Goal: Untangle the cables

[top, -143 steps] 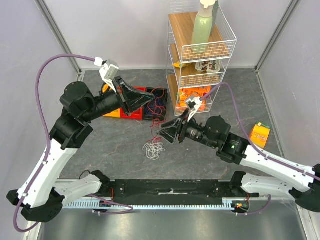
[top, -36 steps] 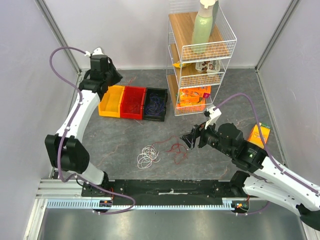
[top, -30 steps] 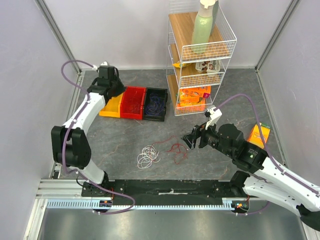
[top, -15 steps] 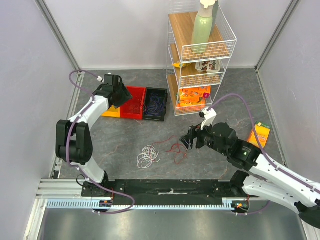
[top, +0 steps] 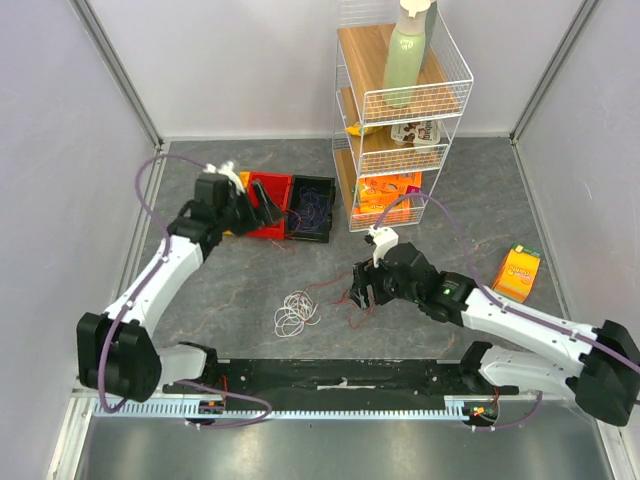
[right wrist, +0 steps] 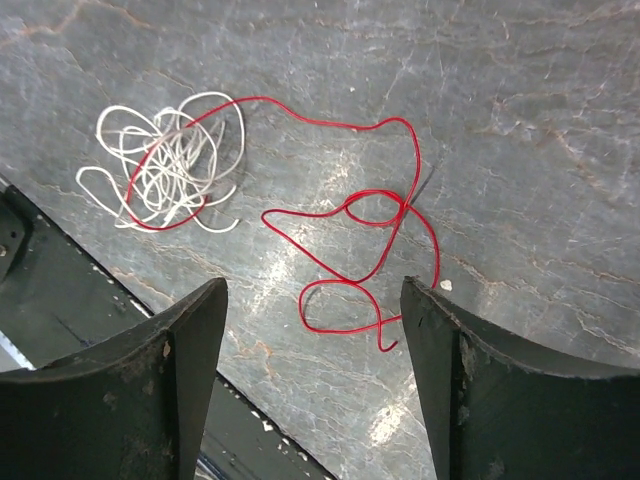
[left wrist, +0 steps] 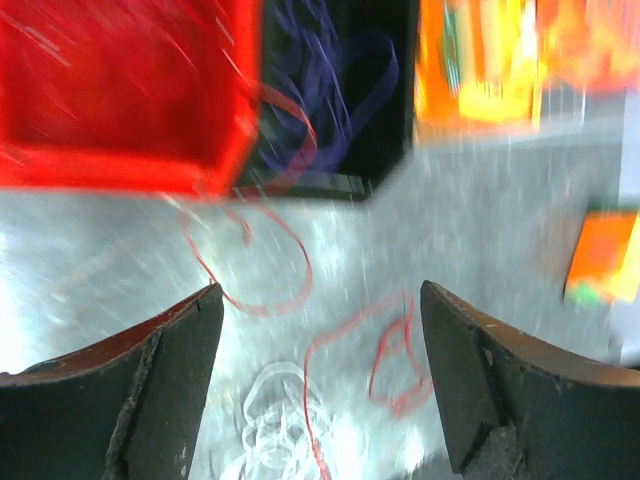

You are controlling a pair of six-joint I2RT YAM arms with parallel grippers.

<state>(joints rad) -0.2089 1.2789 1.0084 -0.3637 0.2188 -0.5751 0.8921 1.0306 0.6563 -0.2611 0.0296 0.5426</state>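
Now the right pincer (right wrist: 310, 288) hovers nearer the red cable (right wrist: 400, 206).

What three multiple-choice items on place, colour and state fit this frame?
1. The white cable clump lies: A in the red bin; B on the table; C on the rack.
2. The cables in the black bin look: A green; B purplish; C yellow.
3. The right gripper is: A open above the red cable; B shut on it; C shut on the white cable clump.
Key: B, it rests on grey tabletop; B, bluish-purple loops; A, fingers apart, nothing between.
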